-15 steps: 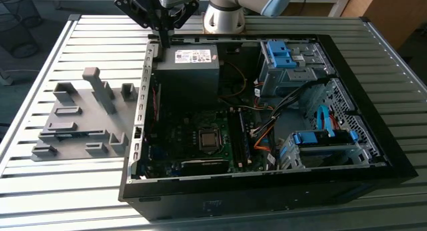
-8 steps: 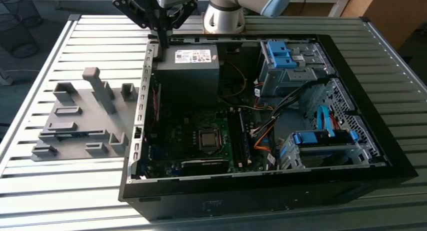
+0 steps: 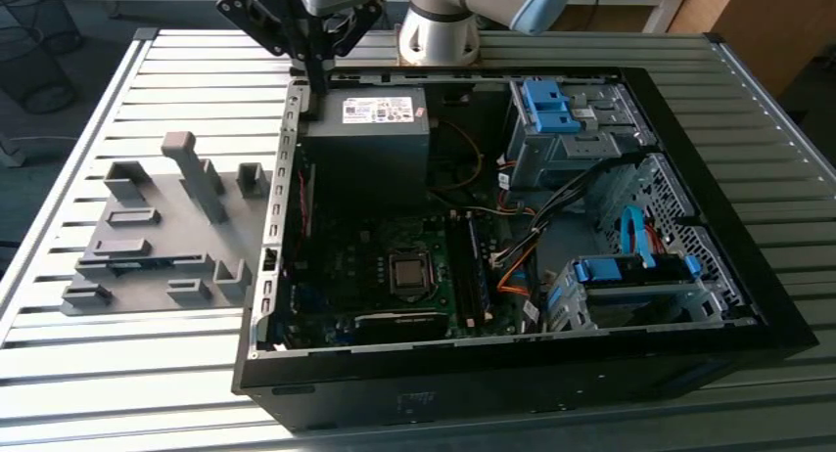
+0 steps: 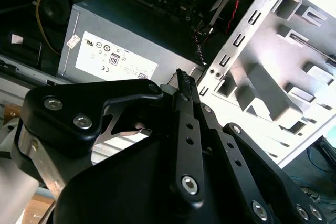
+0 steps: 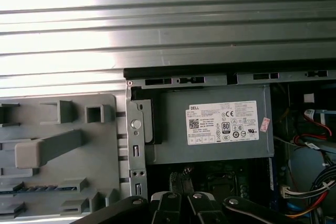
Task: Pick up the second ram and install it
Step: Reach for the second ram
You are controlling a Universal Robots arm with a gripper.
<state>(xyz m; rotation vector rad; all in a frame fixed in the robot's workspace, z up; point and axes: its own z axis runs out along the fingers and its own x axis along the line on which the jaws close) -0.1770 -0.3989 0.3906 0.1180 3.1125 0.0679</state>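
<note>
My gripper [image 3: 319, 85] hangs over the back left corner of the open computer case [image 3: 281, 178], beside the grey power supply [image 3: 372, 110]. Its two black fingers [image 5: 174, 181] lie close together, shut, with nothing seen between them. In the second wrist view the gripper [image 4: 181, 77] points at the edge of the power supply [image 4: 121, 51]. A thin dark strip that looks like the second ram [image 5: 47, 188] lies in a slot of the grey holder tray [image 5: 105, 145]. In the exterior view the second ram [image 3: 131, 264] is well to the left of the gripper.
A green stick [image 3: 467, 266] stands in a motherboard slot next to the processor socket [image 3: 411, 273]. Blue drive-bay clips [image 3: 549, 105] and cables fill the case's right side. The tray [image 3: 229, 291] has upright posts [image 3: 196, 173]. The slatted metal table [image 3: 196, 70] carries everything.
</note>
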